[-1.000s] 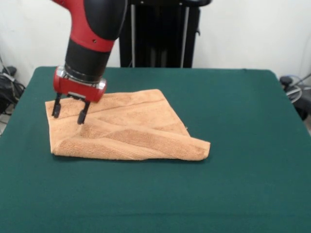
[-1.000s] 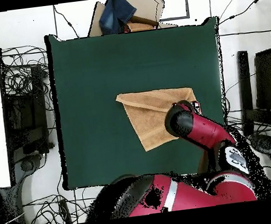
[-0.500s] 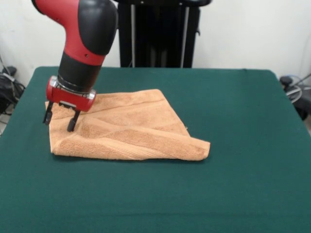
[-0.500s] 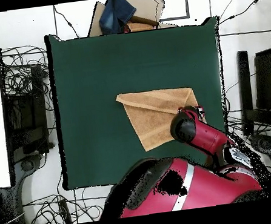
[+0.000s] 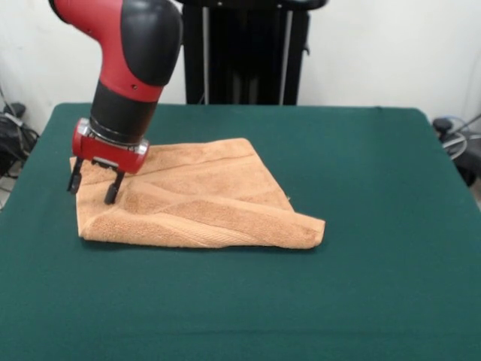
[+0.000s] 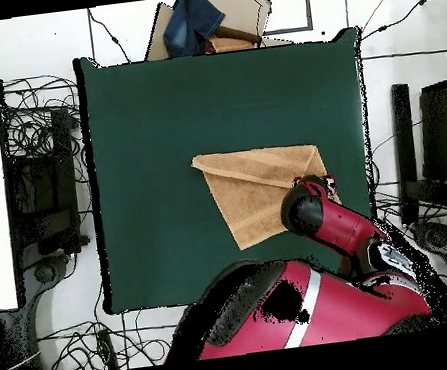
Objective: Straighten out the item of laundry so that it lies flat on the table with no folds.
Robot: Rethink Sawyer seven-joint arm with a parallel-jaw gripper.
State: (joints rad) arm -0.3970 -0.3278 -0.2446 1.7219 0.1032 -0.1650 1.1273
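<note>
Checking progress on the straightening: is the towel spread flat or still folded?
Folded: the towel lies doubled over itself, with diagonal layered edges and a thick fold along its near edge.

Folded towel [image 6: 254,191] on green table [image 6: 149,122]

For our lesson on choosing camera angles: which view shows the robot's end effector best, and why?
The front view: the end effector shows from the side, its two dark fingers apart over the towel's far-left corner. In the overhead view the arm itself covers it, so it stays hidden.
</note>
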